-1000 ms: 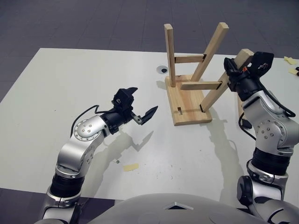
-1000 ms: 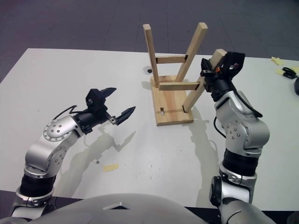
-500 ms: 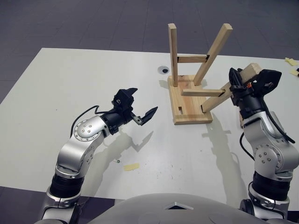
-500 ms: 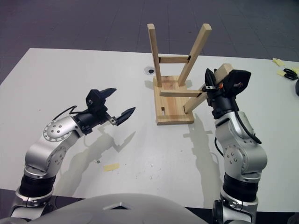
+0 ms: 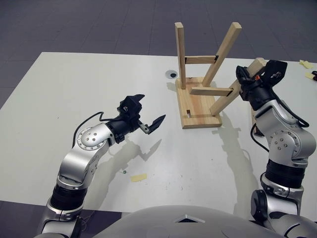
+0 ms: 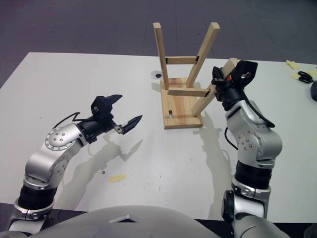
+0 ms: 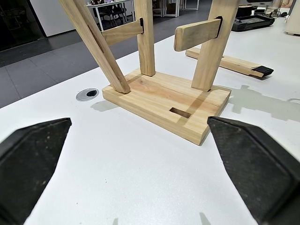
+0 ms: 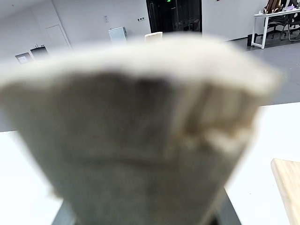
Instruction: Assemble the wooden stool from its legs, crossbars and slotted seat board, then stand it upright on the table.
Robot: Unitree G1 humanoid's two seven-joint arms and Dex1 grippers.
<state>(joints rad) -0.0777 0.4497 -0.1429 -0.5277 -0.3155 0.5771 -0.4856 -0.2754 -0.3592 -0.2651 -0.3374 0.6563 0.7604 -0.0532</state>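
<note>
The slotted seat board [image 5: 198,116] lies flat on the white table [image 5: 59,94]. Two legs [image 5: 180,54] rise from its far end, joined by a crossbar [image 5: 200,60]. A third leg [image 5: 225,100] leans out of the board's right side, and a second crossbar [image 5: 210,91] juts from it. My right gripper [image 5: 250,78] is shut on that leg's upper end, which looms close in the right wrist view [image 8: 140,131]. My left gripper [image 5: 151,109] hovers open over the table left of the board, its fingers [image 7: 28,154] wide apart, facing an empty slot [image 7: 180,112].
Another wooden piece [image 7: 225,61] lies flat on the table beyond the stool, to the right. A round cable hole [image 5: 171,74] sits behind the board. A scrap of yellow tape [image 5: 138,177] lies near the front, and more yellow scraps [image 5: 307,64] lie at the far right edge.
My right gripper dipped right and down with the leg half a second ago, then came back up and left. The board shifted slightly with it. The left arm stayed put.
</note>
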